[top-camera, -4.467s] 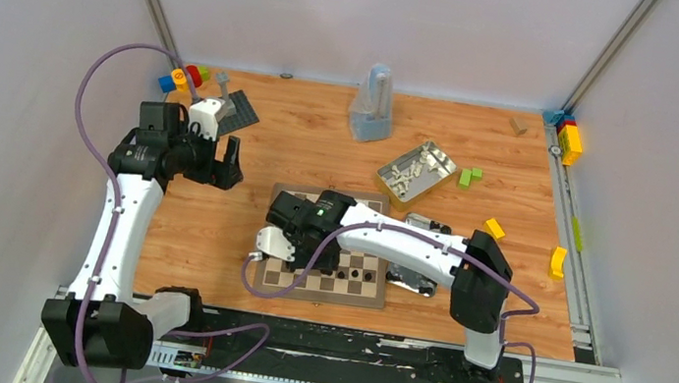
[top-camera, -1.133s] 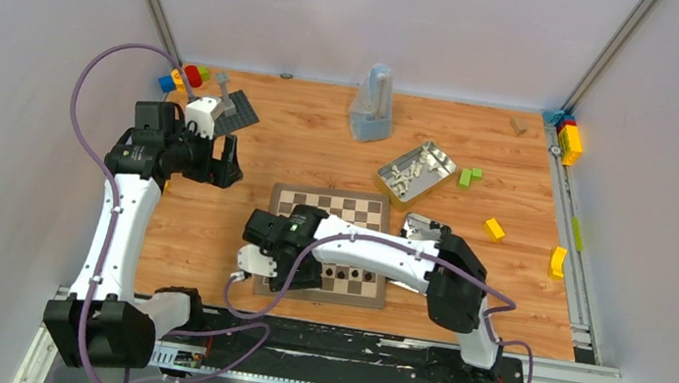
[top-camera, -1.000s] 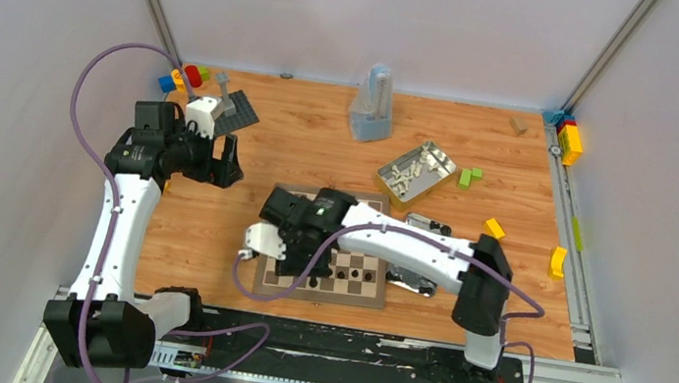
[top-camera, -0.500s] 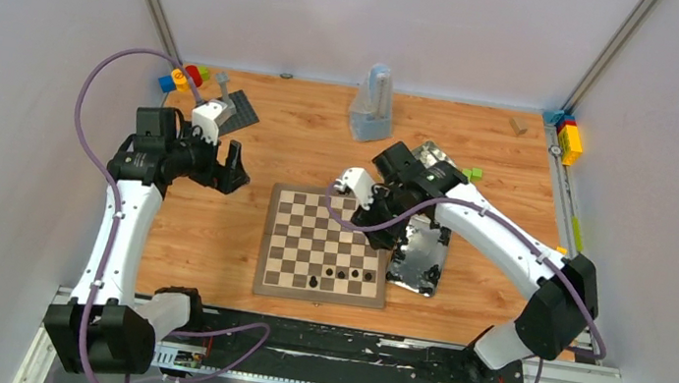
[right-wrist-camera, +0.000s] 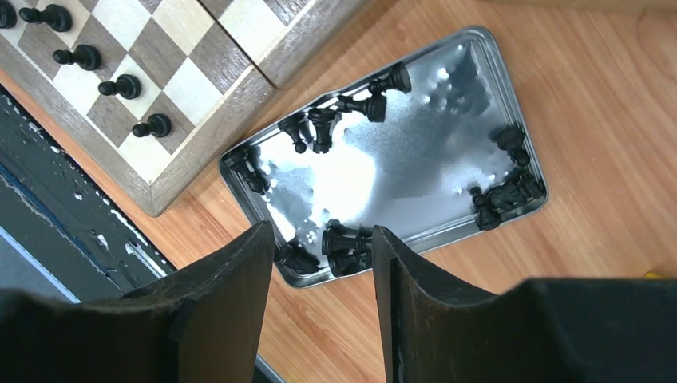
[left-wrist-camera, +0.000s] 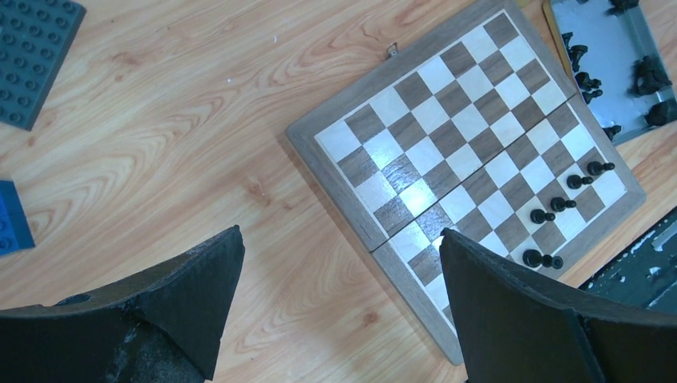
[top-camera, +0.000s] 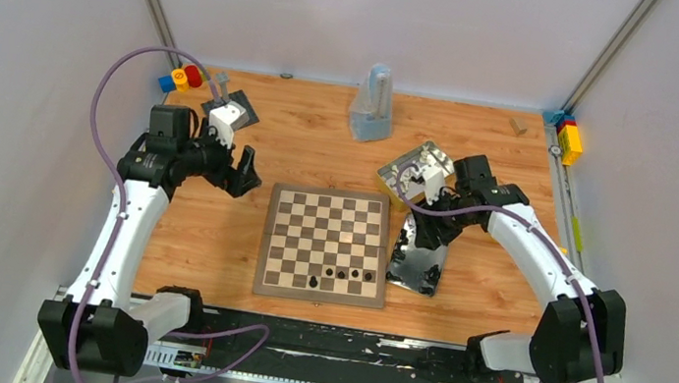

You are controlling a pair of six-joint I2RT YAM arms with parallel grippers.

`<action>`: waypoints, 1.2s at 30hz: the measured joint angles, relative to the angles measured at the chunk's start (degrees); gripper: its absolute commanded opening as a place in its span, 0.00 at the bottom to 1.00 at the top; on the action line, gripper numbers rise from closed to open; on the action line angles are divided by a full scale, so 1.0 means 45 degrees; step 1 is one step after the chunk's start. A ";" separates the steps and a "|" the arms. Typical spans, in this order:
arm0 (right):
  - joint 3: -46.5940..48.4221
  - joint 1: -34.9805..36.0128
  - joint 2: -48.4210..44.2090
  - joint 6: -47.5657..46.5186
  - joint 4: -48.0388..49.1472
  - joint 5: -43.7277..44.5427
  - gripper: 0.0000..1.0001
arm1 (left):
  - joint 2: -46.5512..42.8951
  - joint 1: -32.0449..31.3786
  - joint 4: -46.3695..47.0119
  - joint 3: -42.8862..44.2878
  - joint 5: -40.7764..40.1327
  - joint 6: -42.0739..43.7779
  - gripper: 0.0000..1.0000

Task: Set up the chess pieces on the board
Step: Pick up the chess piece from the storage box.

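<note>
Right gripper (right-wrist-camera: 323,233): fingers apart, empty, hovers over tin (right-wrist-camera: 415,171) at board's (top-camera: 329,212) 3 o'clock. Black pieces (right-wrist-camera: 345,238) lie tipped right under fingertips. Four pawns (top-camera: 343,273) stand near board's 6 o'clock edge. Left gripper (left-wrist-camera: 339,239): spread wide, at board's 10 o'clock, farther from tin.

Soft, even light is falling from overhead across the orange-brown wooden tabletop (top-camera: 322,140), leaving only faint, short shadows. Just ahead of the right gripper (right-wrist-camera: 323,239), the shiny rectangular metal tin (right-wrist-camera: 431,159) is throwing back a white glare that is washing out much of its floor. The glossy black chess pieces (right-wrist-camera: 319,128) inside it are showing as dark silhouettes. Beyond the left gripper (left-wrist-camera: 342,239), a pale sheen is lying on a few middle squares of the flat wooden checkered chessboard (left-wrist-camera: 447,104). In both wrist views the black fingers (left-wrist-camera: 184,295) nearest the lens are coming out soft and underexposed, while the surfaces beyond them are coming out sharp.
</note>
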 measured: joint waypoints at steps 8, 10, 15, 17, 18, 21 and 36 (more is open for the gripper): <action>-0.1030 -0.1462 -0.0369 0.0403 0.0588 -0.0335 0.50 | -0.0092 -0.0262 0.0636 -0.0442 -0.0311 0.0481 1.00; -0.1146 -0.1642 -0.0340 0.0525 0.0772 -0.0301 0.48 | -0.0199 -0.0447 0.0685 -0.0714 -0.0355 0.0505 1.00; -0.1146 -0.1661 0.0495 0.0865 0.1311 0.0063 0.45 | -0.0529 -0.0831 0.0738 -0.1098 -0.0350 0.0495 1.00; -0.1132 -0.1661 0.0942 0.0967 0.1486 0.0316 0.45 | -0.0685 -0.0928 0.0767 -0.1166 -0.0355 0.0491 1.00; -0.1122 -0.1661 0.1137 0.0996 0.1574 0.0452 0.44 | -0.0763 -0.0957 0.0767 -0.1166 -0.0355 0.0486 1.00; -0.0976 -0.1661 0.1642 0.1001 0.1778 0.0894 0.42 | -0.0937 -0.1020 0.0879 -0.1166 -0.0355 0.0476 1.00; -0.0685 -0.0971 0.2589 0.0821 0.2186 0.0058 0.38 | -0.0952 -0.1141 0.1156 -0.1467 -0.0389 0.0452 1.00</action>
